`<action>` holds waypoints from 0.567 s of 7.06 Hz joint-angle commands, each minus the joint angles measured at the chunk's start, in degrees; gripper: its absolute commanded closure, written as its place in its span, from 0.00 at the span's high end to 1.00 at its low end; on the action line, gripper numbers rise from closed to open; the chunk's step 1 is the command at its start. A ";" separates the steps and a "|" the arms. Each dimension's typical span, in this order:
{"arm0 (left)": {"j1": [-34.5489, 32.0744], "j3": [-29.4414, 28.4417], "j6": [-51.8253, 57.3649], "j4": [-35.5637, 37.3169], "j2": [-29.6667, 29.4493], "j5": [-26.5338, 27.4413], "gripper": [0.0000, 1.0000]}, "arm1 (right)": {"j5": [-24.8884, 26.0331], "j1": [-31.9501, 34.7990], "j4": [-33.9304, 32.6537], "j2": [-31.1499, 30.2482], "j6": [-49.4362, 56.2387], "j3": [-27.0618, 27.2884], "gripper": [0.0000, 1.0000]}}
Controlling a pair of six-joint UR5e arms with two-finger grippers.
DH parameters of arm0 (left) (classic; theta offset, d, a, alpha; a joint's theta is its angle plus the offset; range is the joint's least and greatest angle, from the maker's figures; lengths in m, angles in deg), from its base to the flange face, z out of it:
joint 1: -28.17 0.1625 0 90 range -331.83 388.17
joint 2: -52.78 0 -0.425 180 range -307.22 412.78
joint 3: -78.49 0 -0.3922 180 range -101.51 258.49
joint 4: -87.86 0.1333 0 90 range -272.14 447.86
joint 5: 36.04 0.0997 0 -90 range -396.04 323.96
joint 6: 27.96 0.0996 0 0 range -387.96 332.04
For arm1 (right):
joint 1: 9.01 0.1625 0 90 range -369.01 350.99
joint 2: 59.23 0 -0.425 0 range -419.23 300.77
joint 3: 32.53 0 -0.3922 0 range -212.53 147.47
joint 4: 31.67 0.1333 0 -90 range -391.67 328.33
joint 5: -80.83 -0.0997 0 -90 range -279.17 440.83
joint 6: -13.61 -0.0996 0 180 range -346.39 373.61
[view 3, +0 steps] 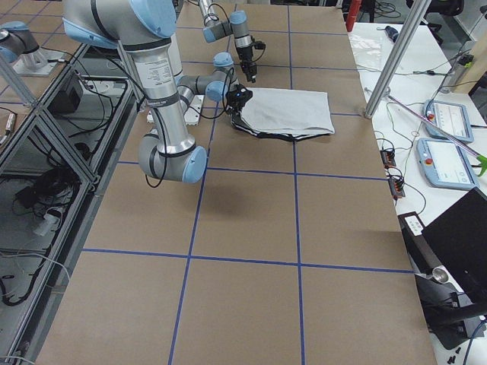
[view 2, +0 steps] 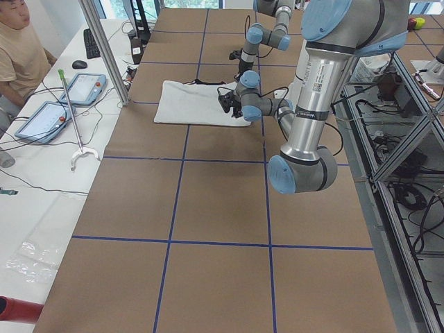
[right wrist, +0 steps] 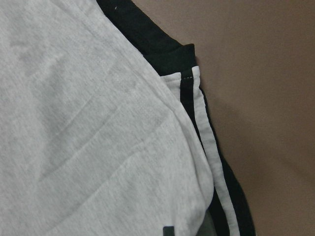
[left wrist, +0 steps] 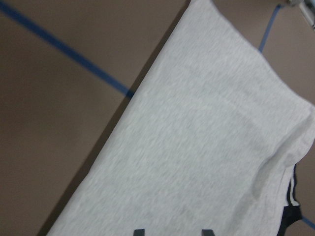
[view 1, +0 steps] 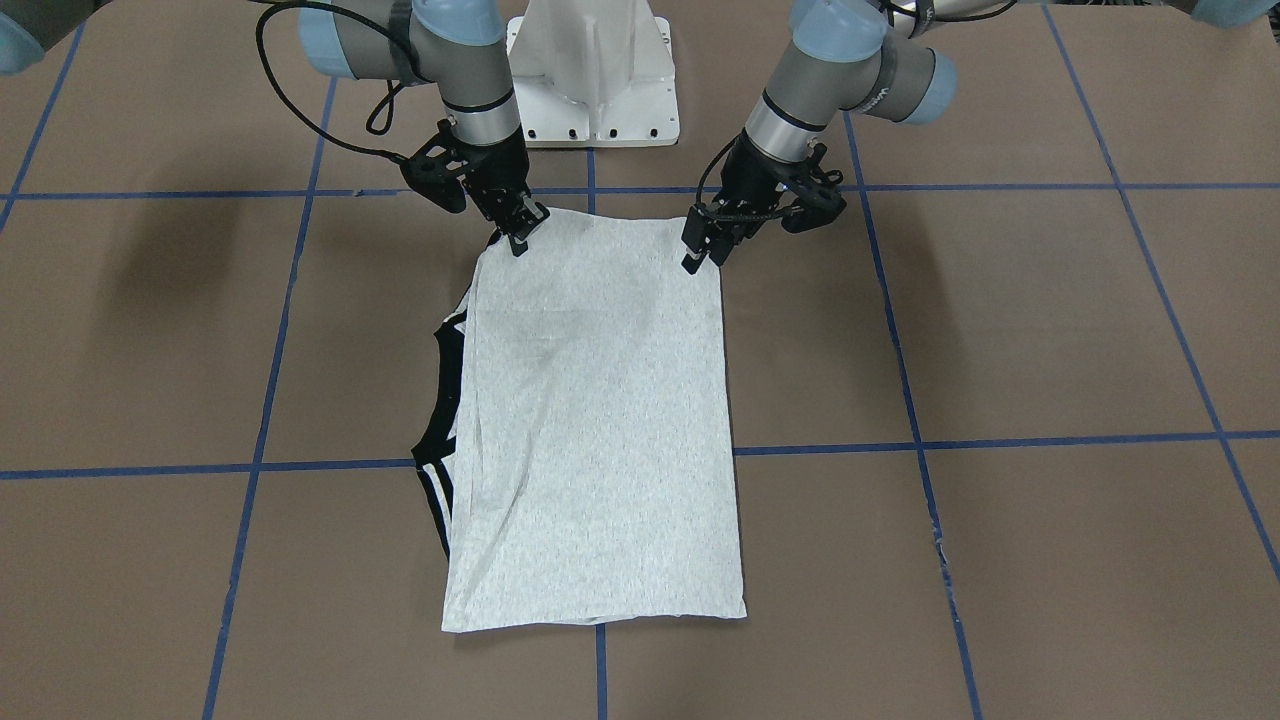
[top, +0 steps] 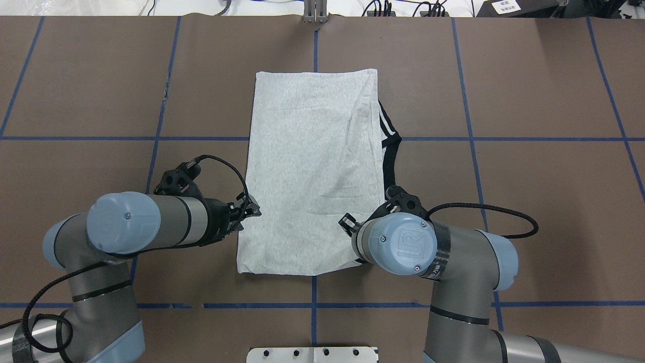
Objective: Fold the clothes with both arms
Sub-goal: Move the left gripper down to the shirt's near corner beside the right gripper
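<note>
We see the folded heather-grey, black-trimmed T-shirt (view 1: 600, 420) flat on the brown surface (view 1: 1000, 330). The left claw (view 1: 703, 255) is spread at one corner. The right claw is nearly shut on the T-shirt.

The grey T-shirt (left wrist: 206, 147) lies flat on the brown surface (left wrist: 44, 137) and crosses the view diagonally. Left of the T-shirt, a blue tape line (left wrist: 74, 56) runs up to its edge. At the T-shirt's lower-right fold, a black-and-white stripe (left wrist: 291, 206) shows. The tips of the left gripper (left wrist: 173, 231) fingers (left wrist: 139, 232) stand apart over the T-shirt, with fabric visible between them.
</note>
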 commanded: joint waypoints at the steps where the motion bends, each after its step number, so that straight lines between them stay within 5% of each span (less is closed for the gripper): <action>1: 3.25 -0.51 -2.04 2.43 0.39 0.25 0.66 | -0.03 0.00 0.00 -0.81 0.00 0.96 0.00; 2: 3.44 0.53 -2.74 4.97 0.30 0.16 0.73 | -0.03 -0.18 0.00 -0.81 0.00 0.87 0.00; 4: 3.61 0.45 -2.66 8.68 -0.05 -0.01 0.74 | -0.03 -0.36 0.00 -0.81 0.00 0.87 0.00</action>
